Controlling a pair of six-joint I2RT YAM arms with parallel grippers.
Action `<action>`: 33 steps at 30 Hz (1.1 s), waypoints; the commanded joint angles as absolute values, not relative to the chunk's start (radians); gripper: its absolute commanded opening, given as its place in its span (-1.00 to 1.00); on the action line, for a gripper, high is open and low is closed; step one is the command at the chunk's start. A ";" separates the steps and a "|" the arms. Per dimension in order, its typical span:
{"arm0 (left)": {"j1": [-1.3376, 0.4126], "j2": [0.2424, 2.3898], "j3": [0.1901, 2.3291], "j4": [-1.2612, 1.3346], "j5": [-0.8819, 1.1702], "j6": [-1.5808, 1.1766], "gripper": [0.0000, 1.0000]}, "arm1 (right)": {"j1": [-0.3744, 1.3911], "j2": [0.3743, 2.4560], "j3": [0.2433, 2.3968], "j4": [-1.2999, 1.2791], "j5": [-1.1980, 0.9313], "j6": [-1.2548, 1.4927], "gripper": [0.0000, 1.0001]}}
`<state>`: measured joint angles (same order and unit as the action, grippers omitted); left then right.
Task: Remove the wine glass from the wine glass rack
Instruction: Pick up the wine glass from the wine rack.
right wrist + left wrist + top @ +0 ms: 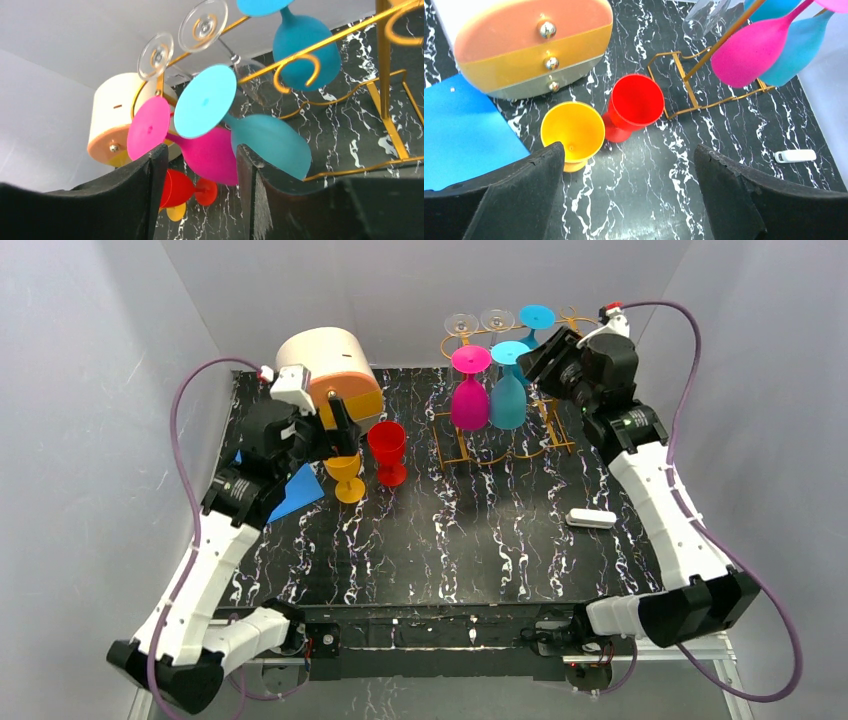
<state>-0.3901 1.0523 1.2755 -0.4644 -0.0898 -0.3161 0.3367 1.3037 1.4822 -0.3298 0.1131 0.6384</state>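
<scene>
The wine glass rack (383, 60) is seen upper centre on the worktop (450, 540), with a cyan wine glass (509, 390) hung at its front rail end. The right claw (202, 150) is held part-open beside the glass's foot, nothing gripped. The left claw (629, 150) is spread wide at left.

**Left arm** (215, 560): white and black. The base sits low at the near left. The forearm rises forward and leans a little inward, and the wrist is pitched down.

**Left gripper** (341, 430): points down and forward. Its black fingers (519, 195) are spread wide, with a broad gap between the tips.

**Right arm** (665, 510): white and black. The base is at the near right. The arm is stretched far forward with the elbow raised, and the wrist is turned inward towards the centre.

**Right gripper** (535, 358): held high and aimed leftward. Its dark fingers (125, 200) are parted, with a gap plainly narrower than on the left gripper.
</scene>
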 commanded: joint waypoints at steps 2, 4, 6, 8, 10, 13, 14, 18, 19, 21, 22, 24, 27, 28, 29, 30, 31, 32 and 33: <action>-0.387 0.938 1.213 -0.442 -0.118 -0.354 0.97 | 0.234 1.364 1.566 -0.250 -0.044 0.744 0.16; -0.387 0.952 1.235 -0.443 -0.097 -0.358 0.97 | 0.226 1.369 1.542 -0.216 -0.052 0.763 0.09; -0.387 0.972 1.261 -0.445 -0.070 -0.360 0.97 | 0.223 1.369 1.522 -0.180 -0.049 0.771 0.05; -0.387 0.989 1.273 -0.447 -0.054 -0.360 0.97 | 0.222 1.378 1.524 -0.171 -0.035 0.774 0.02; -0.387 0.993 1.274 -0.450 -0.049 -0.359 0.97 | 0.219 1.390 1.537 -0.169 -0.039 0.772 0.01; -0.387 0.989 1.269 -0.450 -0.061 -0.360 0.97 | 0.216 1.406 1.545 -0.171 -0.040 0.772 -0.01; -0.387 0.989 1.269 -0.450 -0.060 -0.360 0.97 | 0.216 1.413 1.549 -0.175 -0.040 0.773 -0.01; -0.387 0.992 1.273 -0.455 -0.048 -0.356 0.97 | 0.213 1.442 1.564 -0.190 -0.044 0.778 -0.02; -0.387 0.990 1.272 -0.454 -0.051 -0.356 0.97 | 0.213 1.446 1.567 -0.195 -0.044 0.778 -0.03; -0.387 0.987 1.267 -0.451 -0.058 -0.355 0.97 | 0.212 1.454 1.574 -0.196 -0.048 0.778 -0.06; -0.387 0.986 1.265 -0.451 -0.060 -0.353 0.97 | 0.212 1.457 1.575 -0.192 -0.054 0.778 -0.09; -0.387 0.983 1.262 -0.451 -0.058 -0.351 0.97 | 0.211 1.466 1.581 -0.185 -0.067 0.778 -0.12; -0.387 0.981 1.255 -0.451 -0.057 -0.351 0.97 | 0.210 1.482 1.599 -0.191 -0.084 0.776 -0.13; -0.387 0.979 1.253 -0.451 -0.058 -0.351 0.97 | 0.209 1.486 1.602 -0.190 -0.090 0.775 -0.14; -0.387 0.977 1.251 -0.452 -0.059 -0.351 0.97 | 0.209 1.487 1.604 -0.186 -0.099 0.774 -0.14; -0.387 0.976 1.251 -0.453 -0.063 -0.351 0.97 | 0.209 1.490 1.605 -0.186 -0.102 0.772 -0.17; -0.387 0.974 1.250 -0.452 -0.065 -0.351 0.97 | 0.209 1.491 1.607 -0.187 -0.103 0.772 -0.18; -0.387 0.973 1.247 -0.452 -0.065 -0.352 0.97 | 0.209 1.492 1.606 -0.187 -0.103 0.770 -0.19; -0.387 0.973 1.245 -0.452 -0.065 -0.354 0.97 | 0.208 1.492 1.606 -0.188 -0.103 0.771 -0.19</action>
